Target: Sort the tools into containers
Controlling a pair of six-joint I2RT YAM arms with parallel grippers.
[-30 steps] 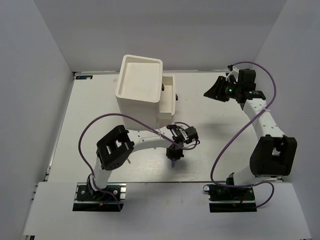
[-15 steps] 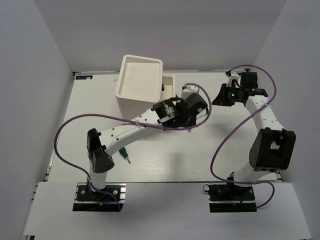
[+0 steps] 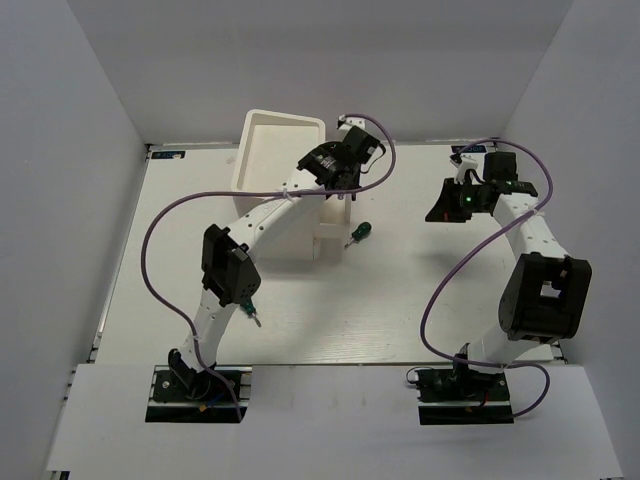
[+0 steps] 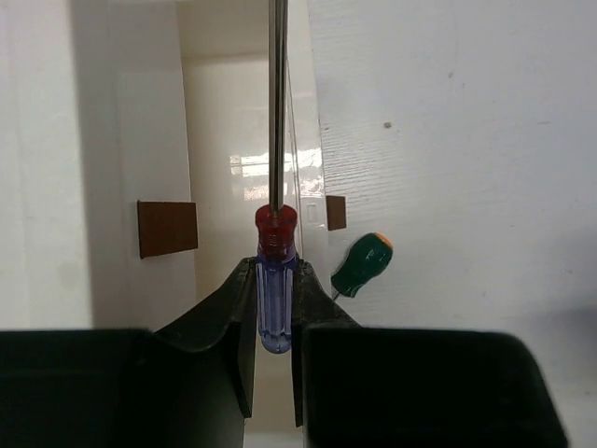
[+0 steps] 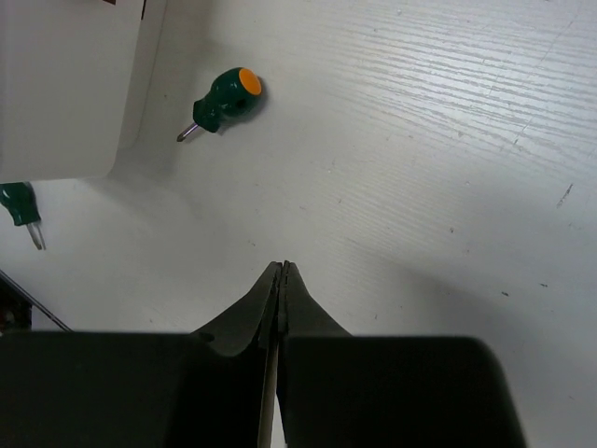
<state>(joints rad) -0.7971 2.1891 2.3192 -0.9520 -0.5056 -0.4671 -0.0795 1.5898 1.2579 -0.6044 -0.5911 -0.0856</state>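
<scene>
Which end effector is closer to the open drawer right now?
Left. The left end effector hangs directly over the open drawer, gripping the blue-handled screwdriver by its handle. The right end effector is shut, off to the drawer's right above the table.

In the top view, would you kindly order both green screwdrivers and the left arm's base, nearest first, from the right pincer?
1. Central green screwdriver, beside the cabinet.
2. Left green screwdriver, near-left.
3. Left arm's base, near edge.

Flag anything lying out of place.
A green screwdriver lies loose right of the cabinet; a second green screwdriver lies nearer the arm bases, beside the left arm. Both are unsorted. Nothing looks damaged.
</scene>
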